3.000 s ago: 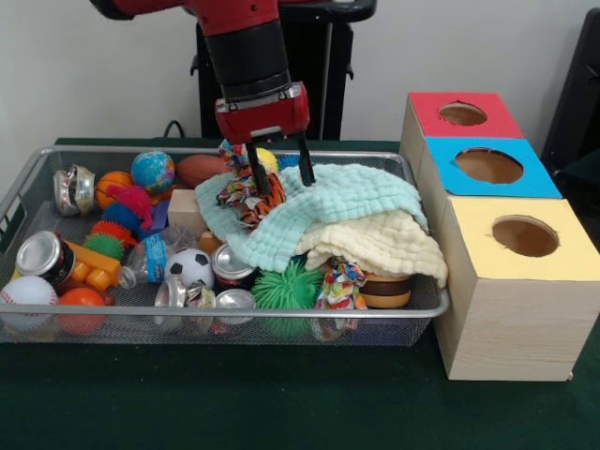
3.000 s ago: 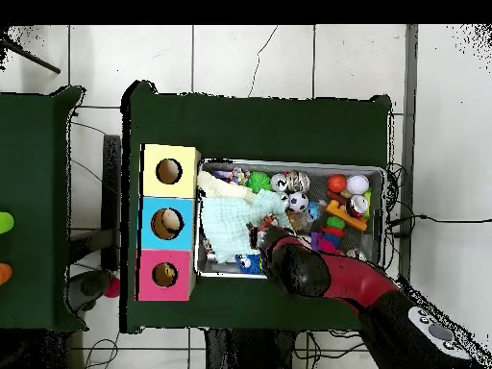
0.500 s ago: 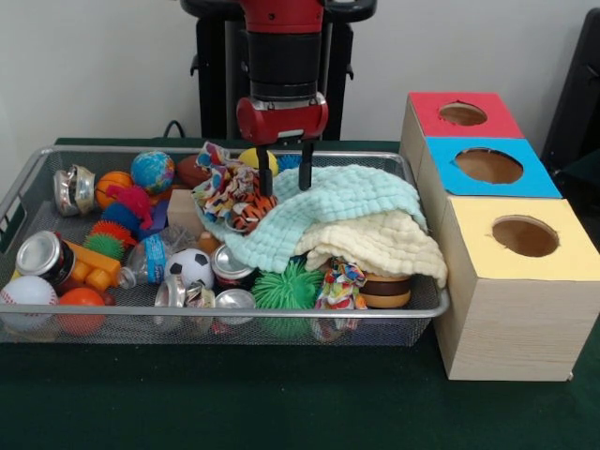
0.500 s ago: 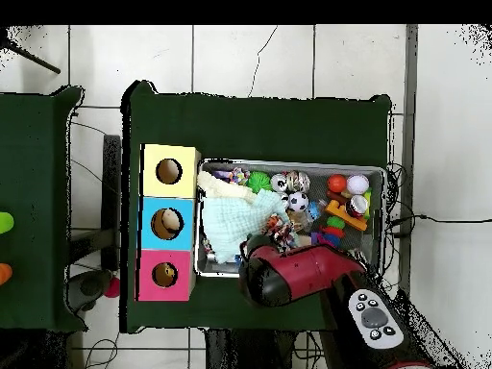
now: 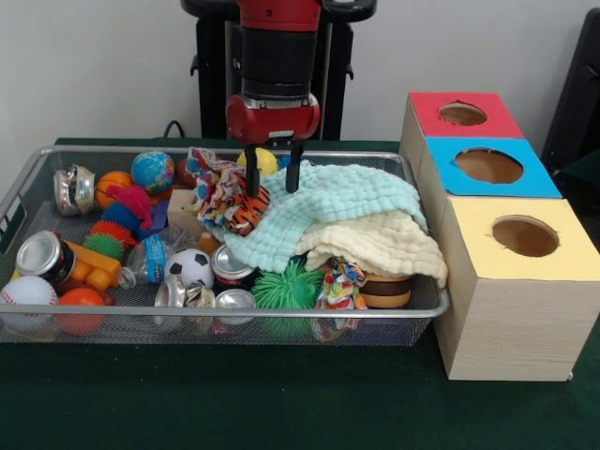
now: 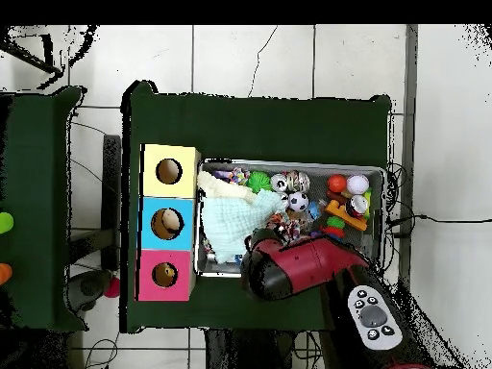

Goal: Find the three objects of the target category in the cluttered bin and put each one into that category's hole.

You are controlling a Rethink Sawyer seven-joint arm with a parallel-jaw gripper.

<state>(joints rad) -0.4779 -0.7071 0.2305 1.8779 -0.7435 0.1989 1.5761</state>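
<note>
Dark green table (image 5: 281, 412) against a plain pale wall; white tiled floor around it in the overhead view. The gripper (image 5: 272, 180) hung over the far middle of the wire-mesh bin (image 5: 225, 314), its two dark fingers apart with nothing between them. Just below and to the picture-left of the fingertips lay the orange striped toy (image 5: 246, 212), partly under a colourful patterned rag (image 5: 214, 180). Directly beneath and picture-right of the gripper spread the mint green cloth (image 5: 328, 211), over a pale yellow cloth (image 5: 375, 246). A yellow ball (image 5: 266, 161) sat right behind the fingers. Further picture-right of the gripper stood the red-topped box with its hole (image 5: 463, 113), then blue and yellow boxes closer to the camera. Balls and cans filled the bin picture-left of the gripper. In the overhead view the arm (image 6: 298, 269) covered the bin's near side.
</note>
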